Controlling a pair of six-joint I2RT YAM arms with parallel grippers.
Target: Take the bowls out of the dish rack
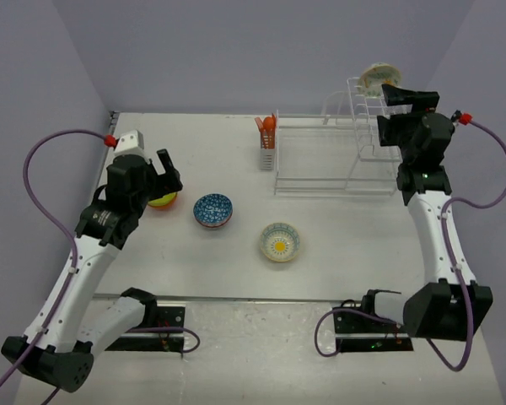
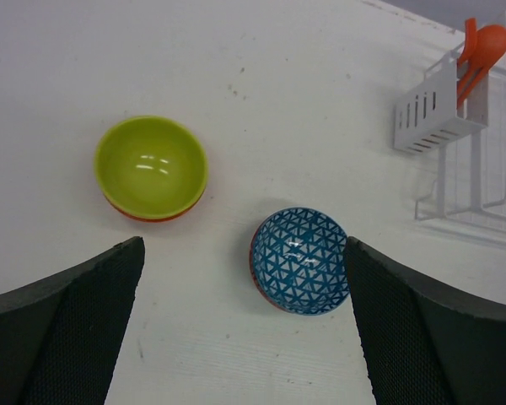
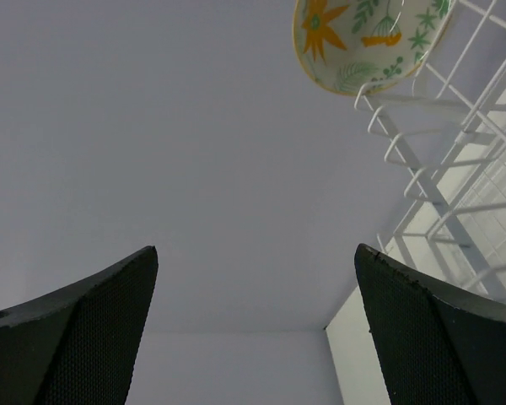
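The leaf-print bowl (image 3: 367, 38) sits atop the dish rack's (image 1: 329, 156) tall slots, right fingers (image 3: 422, 329) spread empty beside it; left of the rack lie the blue bowl (image 2: 301, 260), cream bowl (image 1: 280, 241) and lime-green bowl (image 2: 150, 166), perhaps nested in another; left fingers (image 2: 76, 329) released above.

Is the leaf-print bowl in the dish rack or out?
In: the leaf-print bowl rests tilted on the tall prongs of the dish rack.

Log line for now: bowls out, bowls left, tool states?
on table: lime-green bowl, blue bowl, yellow-centred bowl | in dish rack: leaf-print bowl | left tool: open | right tool: open
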